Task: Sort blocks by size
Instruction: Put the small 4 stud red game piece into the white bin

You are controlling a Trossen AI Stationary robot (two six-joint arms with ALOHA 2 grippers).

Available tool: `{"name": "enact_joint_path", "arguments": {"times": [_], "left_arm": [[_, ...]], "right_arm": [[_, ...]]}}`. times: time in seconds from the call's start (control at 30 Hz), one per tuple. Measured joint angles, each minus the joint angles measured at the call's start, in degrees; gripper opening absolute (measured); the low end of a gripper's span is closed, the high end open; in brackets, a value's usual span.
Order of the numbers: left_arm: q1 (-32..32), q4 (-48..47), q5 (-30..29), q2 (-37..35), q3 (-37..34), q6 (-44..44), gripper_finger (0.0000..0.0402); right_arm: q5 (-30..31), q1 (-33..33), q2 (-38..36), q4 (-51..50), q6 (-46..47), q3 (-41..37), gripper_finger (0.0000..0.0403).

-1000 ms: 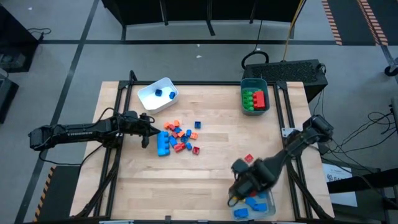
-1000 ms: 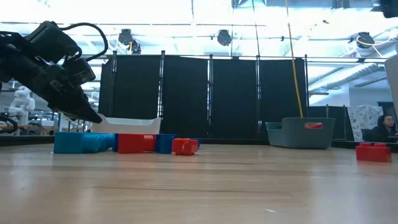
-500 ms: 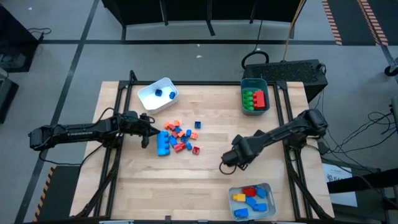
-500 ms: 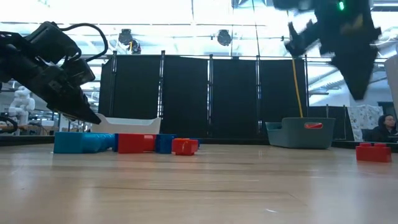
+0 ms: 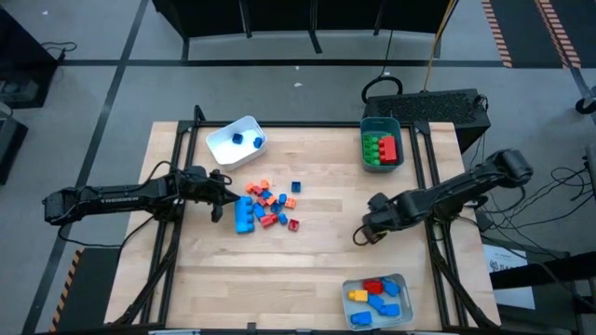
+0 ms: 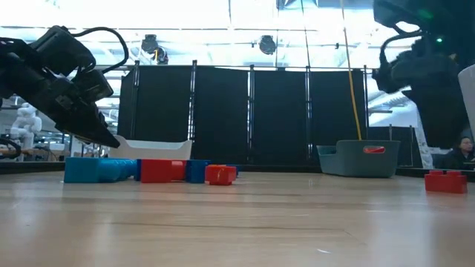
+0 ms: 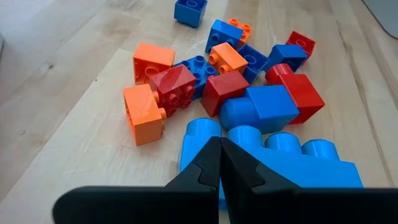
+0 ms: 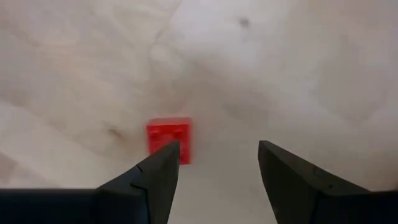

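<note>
1. high view: the left gripper (image 5: 221, 197) sits at the left edge of the loose pile of blocks (image 5: 268, 205) on the wooden table (image 5: 307, 270), close by the light blue bar (image 5: 244, 216). the right gripper (image 5: 366, 233) hangs over the bare right-centre of the table, well apart from the pile. a white tray (image 5: 233, 141) at the back left holds small blue blocks, a teal tray (image 5: 381, 144) at the back right holds green and red ones, and a clear tray (image 5: 376, 300) at the front right holds red, blue and yellow ones. whether either gripper's fingers are parted cannot be told from here.

2. low view: the left gripper (image 6: 104, 137) is tilted down with its tip just above the light blue bar (image 6: 99, 170); red blocks (image 6: 185, 172) lie beside the bar. one red block (image 6: 445, 182) sits alone far to the right, which the high view does not show clearly. the right arm (image 6: 423, 67) is raised at the upper right.

3. left wrist view: the left gripper's (image 7: 219, 163) jaws are pressed together, grasping nothing, right over the light blue bar (image 7: 273, 163); orange, red and blue blocks (image 7: 211, 74) are crowded beyond it.

4. right wrist view: the right gripper (image 8: 217, 165) has its jaws spread and empty, above a lone small red block (image 8: 169, 138) on bare wood.
</note>
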Motion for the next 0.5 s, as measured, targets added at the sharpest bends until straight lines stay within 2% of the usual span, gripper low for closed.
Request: {"name": "enact_joint_path", "arguments": {"times": [0.17,0.5], "left_arm": [[0.0,0.2,0.0,0.0,0.0,0.0,0.0011],[0.0,0.6,0.0,0.0,0.0,-0.1,0.0011]], "right_arm": [[-1.2,0.7,-2.3,11.5,-2.0,-4.4,0.0201],[-1.3,0.4,-0.1,10.3,-2.9,-4.5,0.0201]]}}
